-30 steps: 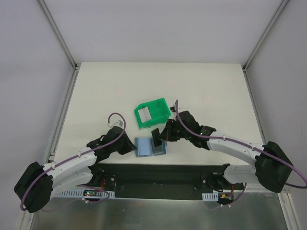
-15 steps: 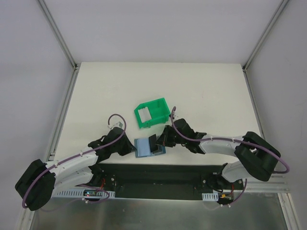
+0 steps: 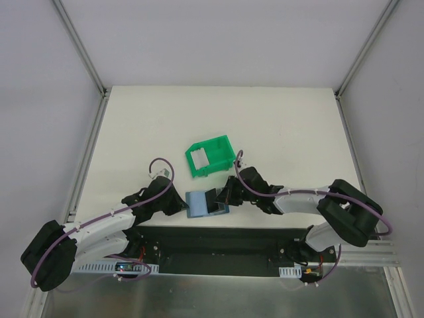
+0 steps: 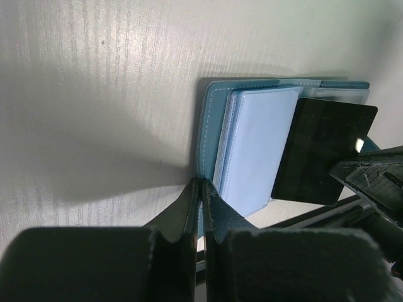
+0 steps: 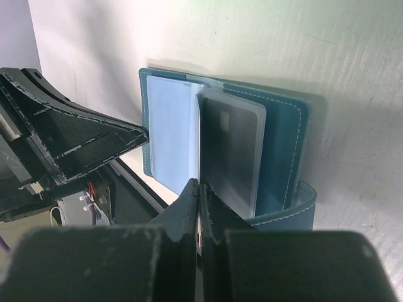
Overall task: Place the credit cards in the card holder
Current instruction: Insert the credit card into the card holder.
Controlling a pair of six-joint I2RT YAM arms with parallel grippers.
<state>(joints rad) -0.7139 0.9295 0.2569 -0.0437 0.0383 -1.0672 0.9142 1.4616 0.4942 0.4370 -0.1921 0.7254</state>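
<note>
Centrally: 1 card holder point(image 4: 258, 145), 1 dark card point(image 4: 324, 151).

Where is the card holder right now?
In the top view, the card holder lies open at the near edge of the table, between the left gripper and the right gripper, just nearer than the green bin.

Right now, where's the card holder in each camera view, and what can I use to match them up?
Top external: card holder lies open at the table's near edge.
Left wrist: card holder fills the upper right, under the dark card.
Right wrist: card holder sits centre frame, open.
Shared landmark: left gripper, shut on the holder's cover edge.
</note>
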